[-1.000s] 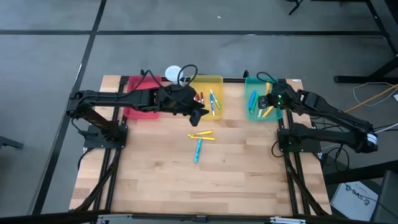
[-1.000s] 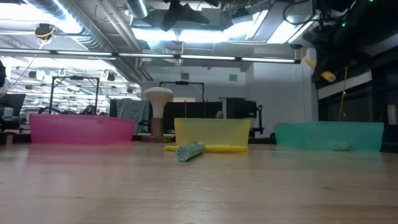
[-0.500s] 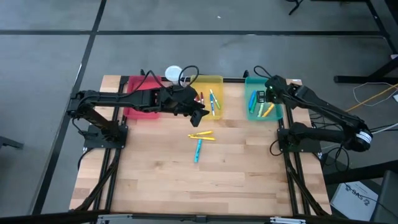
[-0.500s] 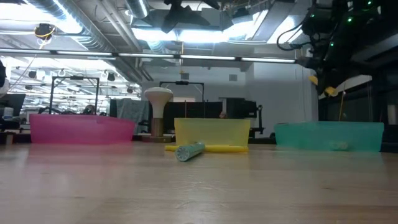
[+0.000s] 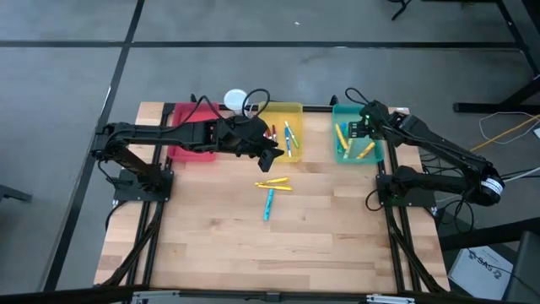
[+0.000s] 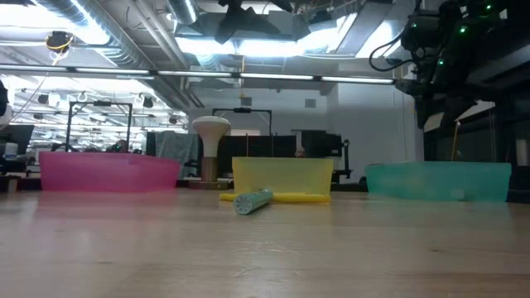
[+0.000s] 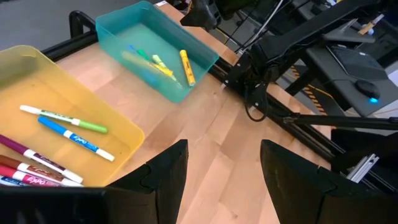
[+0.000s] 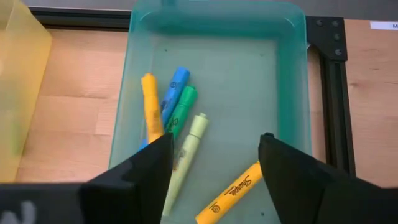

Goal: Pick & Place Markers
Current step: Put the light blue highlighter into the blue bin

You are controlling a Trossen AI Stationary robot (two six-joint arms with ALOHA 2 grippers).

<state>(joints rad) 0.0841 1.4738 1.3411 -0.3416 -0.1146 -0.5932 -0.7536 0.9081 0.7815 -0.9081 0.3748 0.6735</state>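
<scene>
**Q:** Markers, where are they relative to the right gripper (image 5: 361, 128)?

**A:** Its two dark fingers (image 8: 140, 171) stand well apart with nothing between them, hanging above the teal tray (image 8: 283, 93). Directly beyond the fingers, on the tray floor, lie an orange marker (image 8: 150, 106), a blue marker (image 8: 175, 87), a green marker (image 8: 181, 111), a pale yellow-green marker (image 8: 188, 149) and a yellow marker with black lettering (image 8: 231, 191).

**Q:** And the left gripper (image 7: 219, 168)?

**A:** Also open and empty, held over the near edge of the yellow tray (image 5: 294, 108) in the high view. That tray holds a green-and-white marker (image 7: 59, 118), a blue-and-white marker (image 7: 74, 138) and red-and-white markers (image 7: 34, 169).

**Q:** Farther out?

**A:** On the bare wooden table (image 5: 253, 245), two yellow markers (image 5: 273, 184) lie just beyond a teal marker (image 5: 268, 203). The red tray (image 5: 181, 153) sits at the left, with a white-topped hourglass-shaped object (image 6: 210, 145) behind the trays.
</scene>
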